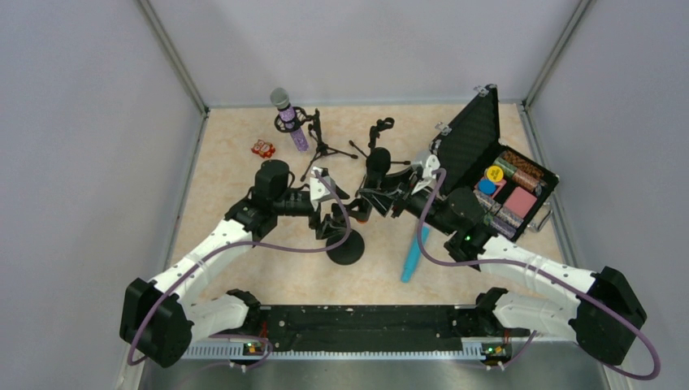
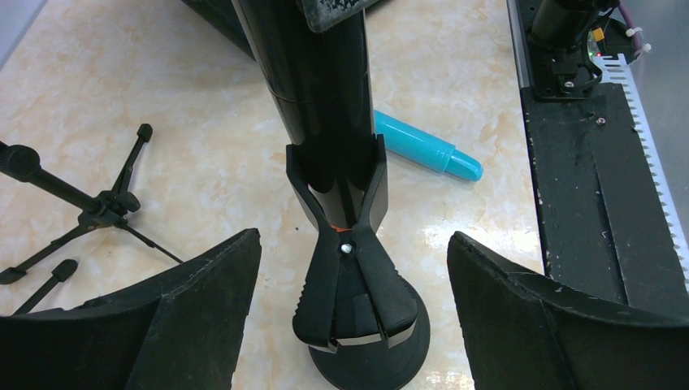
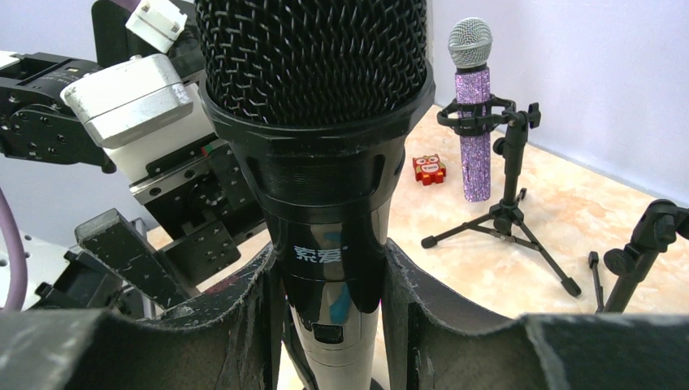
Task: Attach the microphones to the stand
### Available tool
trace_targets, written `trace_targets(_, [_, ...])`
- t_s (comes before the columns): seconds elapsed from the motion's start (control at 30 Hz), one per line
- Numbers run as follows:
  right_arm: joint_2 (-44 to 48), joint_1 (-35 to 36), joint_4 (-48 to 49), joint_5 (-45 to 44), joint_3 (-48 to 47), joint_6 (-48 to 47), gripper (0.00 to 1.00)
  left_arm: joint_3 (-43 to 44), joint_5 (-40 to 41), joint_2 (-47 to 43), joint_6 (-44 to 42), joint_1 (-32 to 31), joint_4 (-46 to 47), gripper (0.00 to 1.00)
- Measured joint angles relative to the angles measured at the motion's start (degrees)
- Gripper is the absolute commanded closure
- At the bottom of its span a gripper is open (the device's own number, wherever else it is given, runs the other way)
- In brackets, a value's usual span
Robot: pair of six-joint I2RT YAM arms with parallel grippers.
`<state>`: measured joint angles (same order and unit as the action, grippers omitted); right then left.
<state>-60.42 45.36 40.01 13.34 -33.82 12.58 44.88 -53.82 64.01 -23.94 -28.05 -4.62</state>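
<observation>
Black microphone (image 3: pixel 325 244): upright, seated in clip (image 2: pixel 349 284) of round stand (image 1: pixel 345 248).
Right hand (image 3: pixel 333 317): clamped on barrel.
Left hand (image 2: pixel 353 240): spread apart, flanking clip.
Handling: rigid, glossy, likely slippery; grip mid-barrel.
Turquoise microphone (image 2: pixel 426 146): on table (image 1: pixel 325 280), 3 o'clock from stand.

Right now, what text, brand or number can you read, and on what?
"索爱": white print on the black microphone.
Small red trinket: print too small to read.
Packs in the open case: labels too small to read.
Nothing else legible.
</observation>
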Motion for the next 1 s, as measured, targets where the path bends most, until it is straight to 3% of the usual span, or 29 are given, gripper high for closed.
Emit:
trace_targets(0.43, [0.02, 0.2, 0.72, 0.0, 0.46, -0.02, 1.0, 0.0, 1.88, 0.0, -0.37, -0.13, -0.28, 0.19])
trace_targets(0.5, [0.0, 0.22, 0.72, -0.02, 0.46, -0.02, 1.0, 0.0, 2.45, 0.0, -0.59, -0.15, -0.57, 0.31])
trace_targets(0.53, [0.0, 0.22, 0.72, -0.02, 0.46, -0.02, 1.0, 0.0, 2.67, 0.0, -0.7, -0.13, -0.85, 0.42])
trace_targets(0.63, [0.02, 0.22, 0.74, -0.26, 0.46, -0.04, 1.0, 0.02, 2.86, 0.0, -0.96, -0.15, -2.05, 0.97])
trace_targets(1.0, [-2.75, 2.69, 2.54, -2.19, 0.5, -0.94, 1.0, 0.68, 2.54, 0.0, -1.7, -0.2, -3.78, 1.0])
